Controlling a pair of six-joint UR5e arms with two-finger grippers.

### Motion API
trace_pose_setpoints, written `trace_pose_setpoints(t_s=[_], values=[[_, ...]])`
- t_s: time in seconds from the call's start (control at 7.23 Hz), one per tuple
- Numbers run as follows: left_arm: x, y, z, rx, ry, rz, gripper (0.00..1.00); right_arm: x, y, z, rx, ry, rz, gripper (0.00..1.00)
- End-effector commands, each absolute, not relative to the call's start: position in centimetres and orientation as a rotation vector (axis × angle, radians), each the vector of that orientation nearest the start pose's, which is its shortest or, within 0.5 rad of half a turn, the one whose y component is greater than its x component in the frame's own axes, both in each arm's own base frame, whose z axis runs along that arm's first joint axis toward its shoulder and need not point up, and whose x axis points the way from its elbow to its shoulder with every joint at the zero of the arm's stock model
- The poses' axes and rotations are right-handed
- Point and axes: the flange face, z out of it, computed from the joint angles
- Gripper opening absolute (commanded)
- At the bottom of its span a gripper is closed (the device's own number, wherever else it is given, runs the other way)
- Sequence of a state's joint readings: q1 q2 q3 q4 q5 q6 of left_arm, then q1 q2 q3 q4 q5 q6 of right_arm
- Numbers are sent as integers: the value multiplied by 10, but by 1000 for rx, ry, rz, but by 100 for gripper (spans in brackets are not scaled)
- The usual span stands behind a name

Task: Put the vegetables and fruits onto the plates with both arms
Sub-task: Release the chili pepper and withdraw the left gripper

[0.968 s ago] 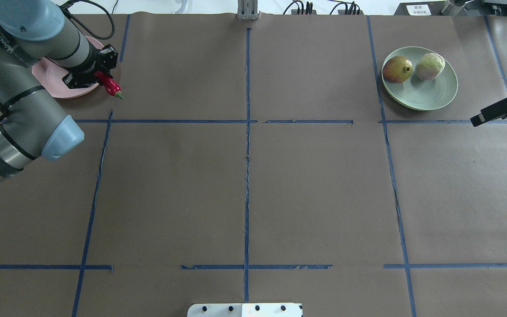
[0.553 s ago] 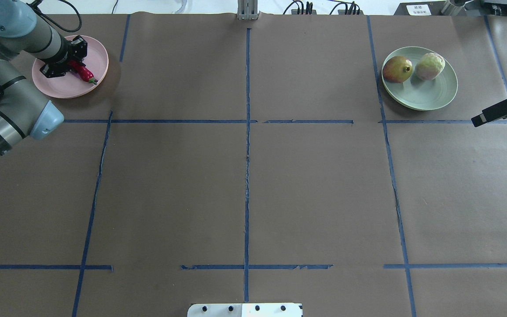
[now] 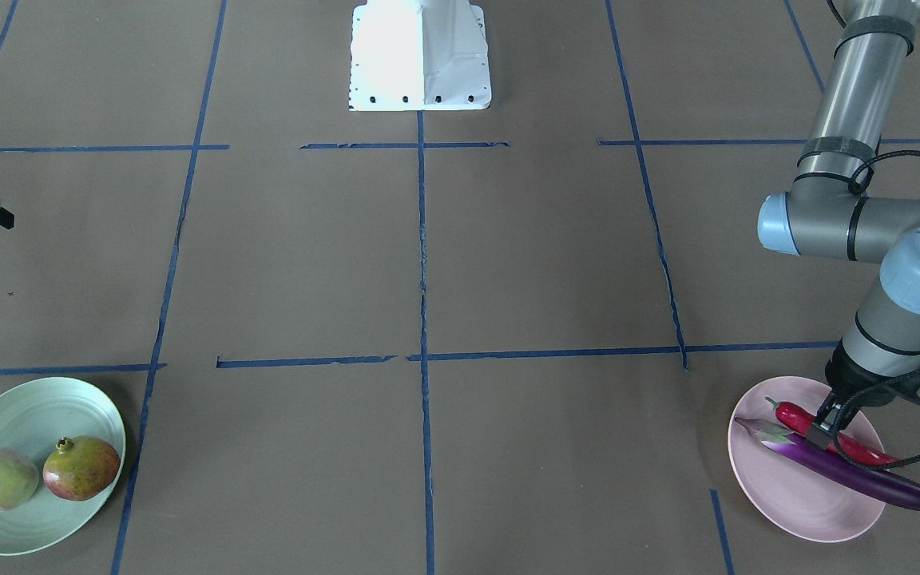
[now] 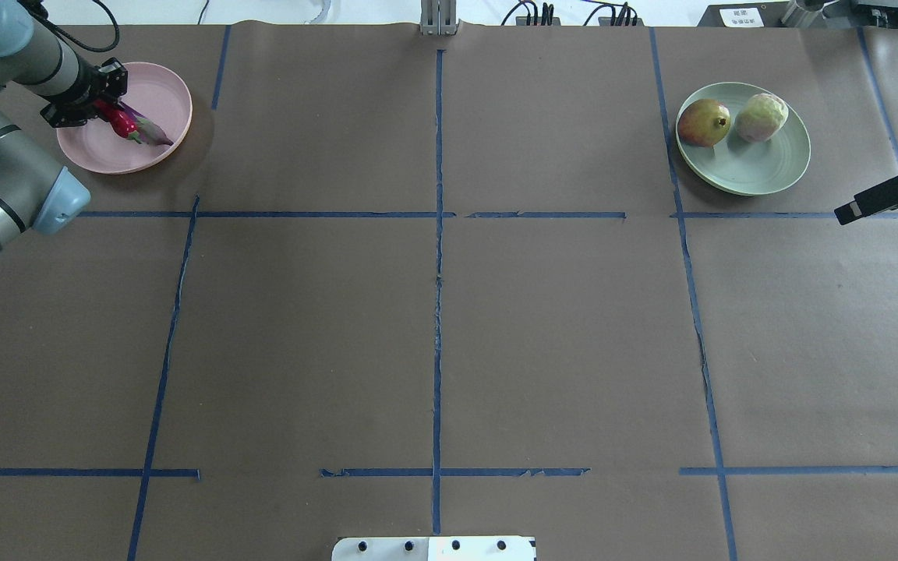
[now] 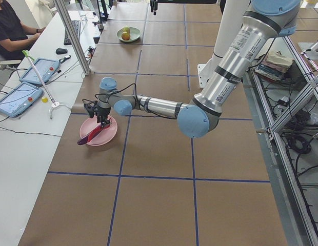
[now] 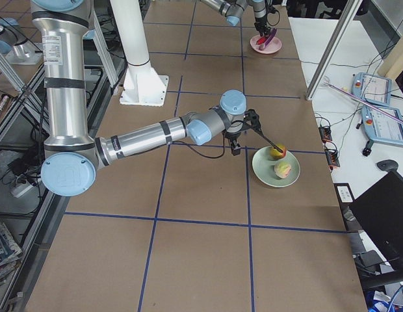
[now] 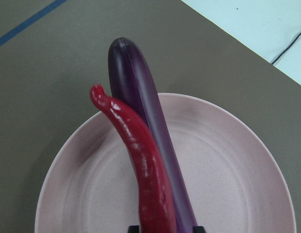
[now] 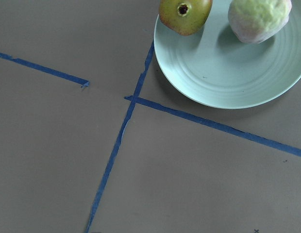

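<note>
My left gripper (image 3: 823,435) is opening and has just let go of the red chili pepper (image 3: 791,415) on the pink plate (image 3: 795,511), right beside the purple eggplant (image 3: 851,475) that lies across that plate. The left wrist view shows the chili (image 7: 141,155) alongside the eggplant (image 7: 150,121). The pomegranate (image 4: 704,122) and the pale green fruit (image 4: 761,117) sit on the mint green plate (image 4: 761,171). My right gripper (image 4: 846,212) hangs empty just off that plate, near the table's right edge. No fingertips show in its wrist view, so its jaws stand apart.
The white base block (image 3: 420,56) stands at the table's near middle. Blue tape lines divide the brown table cover (image 4: 433,312). A metal post (image 4: 439,15) and cables sit at the far edge. An operator's desk with tablets (image 5: 25,87) lies beyond it.
My left arm has carried the chili from beyond the pink plate's right rim to the left, over the plate. The eggplant has come into view. The right arm has not moved.
</note>
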State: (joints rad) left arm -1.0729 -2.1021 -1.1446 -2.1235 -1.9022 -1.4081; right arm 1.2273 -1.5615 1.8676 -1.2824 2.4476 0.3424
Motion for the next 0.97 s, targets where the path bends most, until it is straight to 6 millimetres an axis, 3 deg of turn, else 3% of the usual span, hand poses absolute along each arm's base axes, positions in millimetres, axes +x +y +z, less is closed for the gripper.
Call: trace_pose_setpoints(t_s=[0.0, 0.28, 0.41, 0.55, 0.69, 0.83], values=[[267, -696, 477, 112, 786, -699, 100, -113, -486, 466, 236, -988, -259, 100], [262, -664, 399, 29, 869, -661, 100, -108, -483, 477, 202, -973, -232, 100], [243, -624, 385, 48, 881, -623, 100, -84, -488, 489, 171, -945, -160, 100], [221, -574, 386, 122, 898, -460, 100, -58, -495, 494, 139, -910, -77, 100], [195, -517, 420, 167, 880, -199, 100, -32, -499, 503, 136, -862, -18, 100], [170, -496, 451, 211, 857, 14, 100, -18, -497, 511, 140, -829, 15, 100]])
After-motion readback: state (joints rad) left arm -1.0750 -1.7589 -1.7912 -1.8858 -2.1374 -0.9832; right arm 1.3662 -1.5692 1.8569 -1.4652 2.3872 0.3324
